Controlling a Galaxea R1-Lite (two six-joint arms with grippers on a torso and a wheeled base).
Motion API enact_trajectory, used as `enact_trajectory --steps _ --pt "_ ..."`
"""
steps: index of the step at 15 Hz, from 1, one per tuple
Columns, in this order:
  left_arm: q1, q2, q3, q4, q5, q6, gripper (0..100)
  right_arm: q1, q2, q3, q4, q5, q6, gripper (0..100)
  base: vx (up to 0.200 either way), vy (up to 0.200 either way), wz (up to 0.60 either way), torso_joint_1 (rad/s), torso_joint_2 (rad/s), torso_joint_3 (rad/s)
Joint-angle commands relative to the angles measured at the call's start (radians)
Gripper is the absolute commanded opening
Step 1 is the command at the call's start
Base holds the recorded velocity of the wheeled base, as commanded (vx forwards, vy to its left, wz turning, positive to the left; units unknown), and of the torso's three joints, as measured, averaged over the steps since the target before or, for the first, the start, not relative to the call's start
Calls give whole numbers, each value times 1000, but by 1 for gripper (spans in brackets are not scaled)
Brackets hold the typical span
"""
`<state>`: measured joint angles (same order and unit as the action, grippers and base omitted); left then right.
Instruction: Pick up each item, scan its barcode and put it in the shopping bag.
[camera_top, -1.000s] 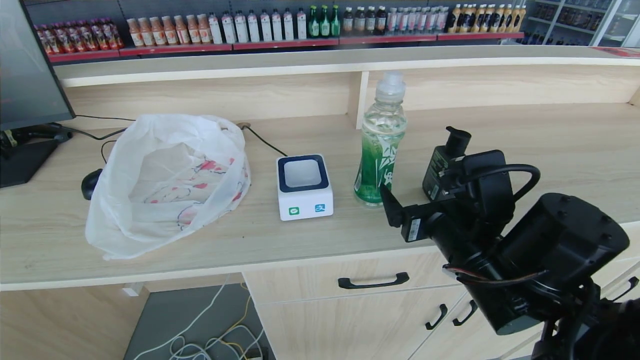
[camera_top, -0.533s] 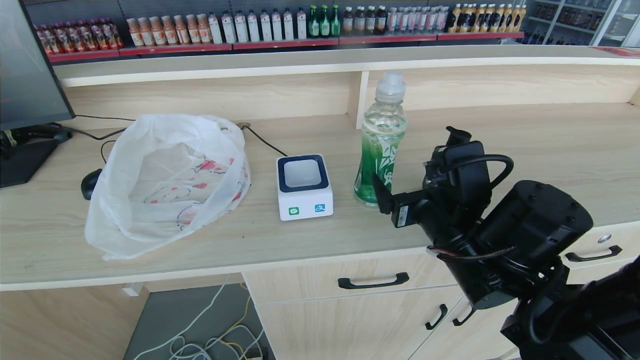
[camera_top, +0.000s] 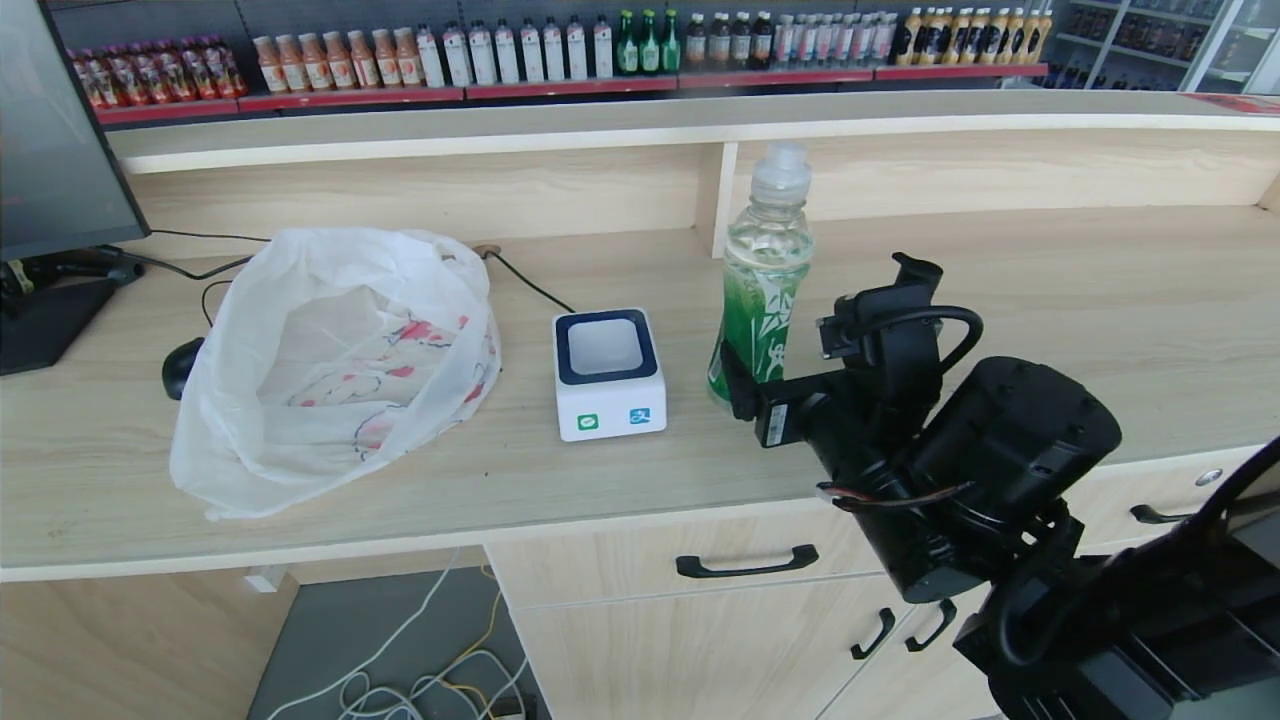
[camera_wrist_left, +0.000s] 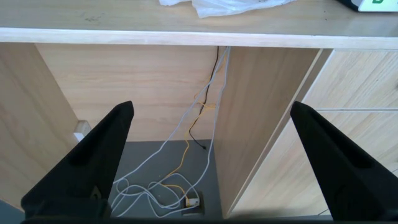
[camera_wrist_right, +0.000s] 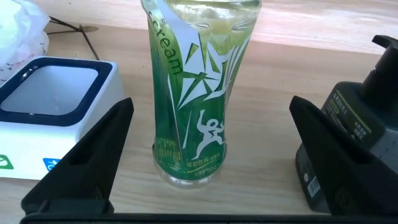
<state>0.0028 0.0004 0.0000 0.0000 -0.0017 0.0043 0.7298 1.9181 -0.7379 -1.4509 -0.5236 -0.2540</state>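
Right arm closing on the green bottle (camera_top: 763, 290)
The right gripper (camera_top: 816, 306) has slid left, fingers wide and empty, lined up on it where it stands on the counter (camera_top: 1050, 290) between the scanner (camera_top: 608, 372) and a dark pump bottle (camera_wrist_right: 348, 155): little room either side, so a grasp looks next. The bag (camera_top: 330, 370) waits far left. The left gripper (camera_wrist_left: 212, 106) hangs below the counter's edge, fingers open, empty.

The right arm (camera_top: 1000, 460) is matte black with a thick, rounded cylindrical housing. A black cable (camera_top: 955, 322) loops over its wrist, thin red wires (camera_top: 880, 493) cross a joint, and a white label (camera_top: 775, 425) sits behind flat, wedge-shaped black fingers (camera_wrist_right: 87, 168).
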Motion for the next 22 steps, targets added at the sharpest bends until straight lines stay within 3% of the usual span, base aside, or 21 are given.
enact_trajectory --steps 1,22 --pt "0 0 0 0 0 0 100 0 21 -20 0 -1 1 100 0 0 0 0 0 0" --pt "0 0 0 0 0 0 100 -76 229 -318 -16 -16 16 100 0 0 0 0 0 0"
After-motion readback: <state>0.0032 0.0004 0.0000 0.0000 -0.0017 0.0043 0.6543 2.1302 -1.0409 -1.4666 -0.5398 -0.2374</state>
